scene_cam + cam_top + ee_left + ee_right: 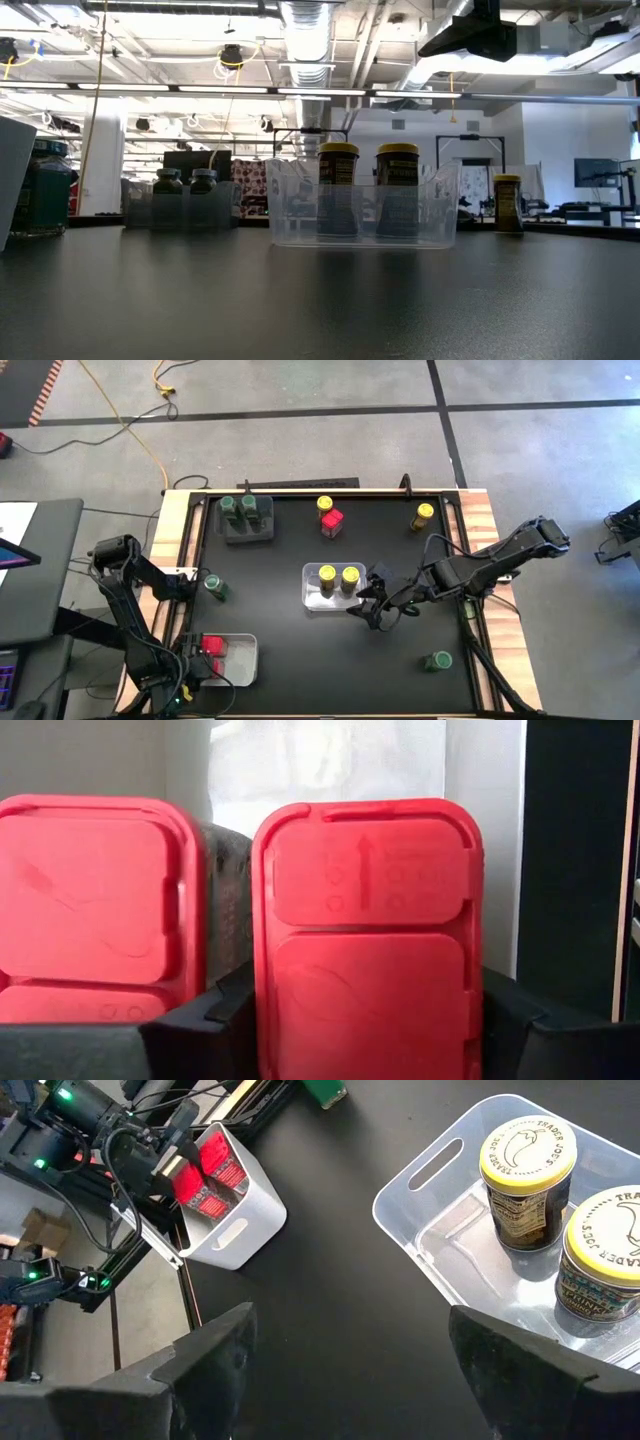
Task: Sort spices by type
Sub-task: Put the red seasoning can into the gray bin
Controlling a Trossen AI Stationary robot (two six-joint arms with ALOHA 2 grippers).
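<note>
red-topped jar (368, 935) between left gripper (203, 663) jaws | right gripper (377, 607) jaws spread

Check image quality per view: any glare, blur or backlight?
Low view: backlit by ceiling strip lights, the clear bin and its yellow-lidded jars dark, tabletop sheen. Left wrist view: red-topped jar fills frame, soft; white area behind blown out. Right wrist view: sharp; right gripper fingers in shade.
</note>
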